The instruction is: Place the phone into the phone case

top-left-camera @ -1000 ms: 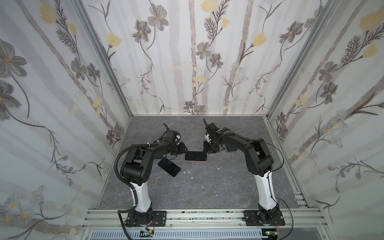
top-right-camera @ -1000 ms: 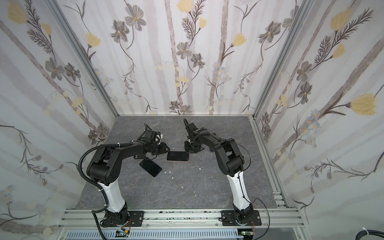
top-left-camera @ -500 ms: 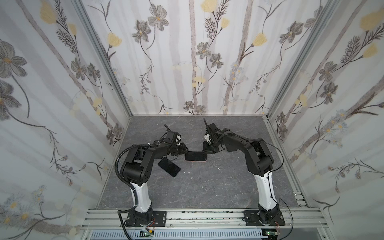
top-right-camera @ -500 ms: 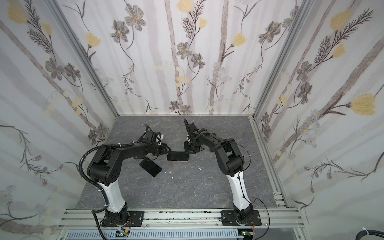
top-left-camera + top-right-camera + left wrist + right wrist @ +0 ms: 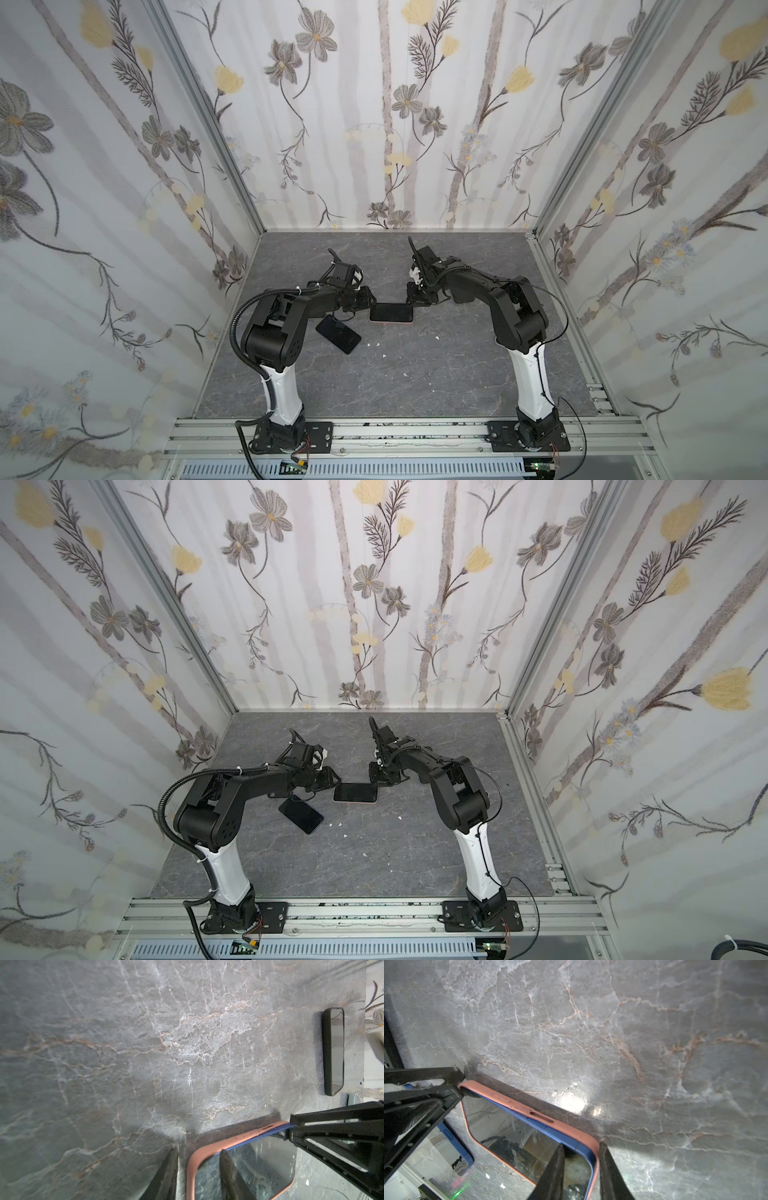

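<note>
Left gripper (image 5: 199, 1149) and right gripper (image 5: 581, 1145) each part-spread astride a corner of the phone case (image 5: 508, 1100) on the table (image 5: 415, 365), neither visibly clamped; phone (image 5: 512, 1138) sits inside it, blue edge looks proud of rim, so full seating remains.

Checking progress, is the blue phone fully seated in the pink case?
Not fully: the phone shows its blue side and button above the case rim.
</note>
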### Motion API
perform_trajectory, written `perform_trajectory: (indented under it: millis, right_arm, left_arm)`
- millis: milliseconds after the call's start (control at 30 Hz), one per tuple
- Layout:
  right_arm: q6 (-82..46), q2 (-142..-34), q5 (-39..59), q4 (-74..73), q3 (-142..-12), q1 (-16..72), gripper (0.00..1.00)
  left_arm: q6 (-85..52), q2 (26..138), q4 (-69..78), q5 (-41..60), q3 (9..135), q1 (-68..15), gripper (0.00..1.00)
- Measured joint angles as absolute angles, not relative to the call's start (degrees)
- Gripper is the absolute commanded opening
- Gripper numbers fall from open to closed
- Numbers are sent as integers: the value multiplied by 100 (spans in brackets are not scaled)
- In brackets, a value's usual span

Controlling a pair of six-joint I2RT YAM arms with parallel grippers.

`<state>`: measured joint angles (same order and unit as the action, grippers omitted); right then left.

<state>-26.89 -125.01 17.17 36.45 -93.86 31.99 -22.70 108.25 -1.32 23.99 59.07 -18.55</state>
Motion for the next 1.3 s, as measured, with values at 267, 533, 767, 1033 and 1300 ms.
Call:
perform_trajectory:
  millis: [267, 533, 767, 1033, 1300]
  right_arm:
    - [-2692, -12392, 1629, 3548, -9233, 3212, 27]
    - [-2692, -12383, 1597, 3599, -9229, 3214, 32]
    - [-2689, -12352, 1494, 3706, -9218, 3227, 21]
    - [-2668, -12357, 1533, 3758, -9179, 3214, 9]
    - [-2670, -12392, 1463, 3618, -8976, 3258, 8]
  left_arm:
    - [-2272, 10750, -158, 2412, 5795, -1894, 31]
    - [-2274, 10665, -196, 2401, 5688, -1938, 27]
    - [-2272, 10659, -196, 2364, 5677, -1940, 26]
    - [-2268, 10656, -204, 2353, 5677, -1942, 26]
    - [-2265, 10656, -215, 2353, 5677, -1944, 26]
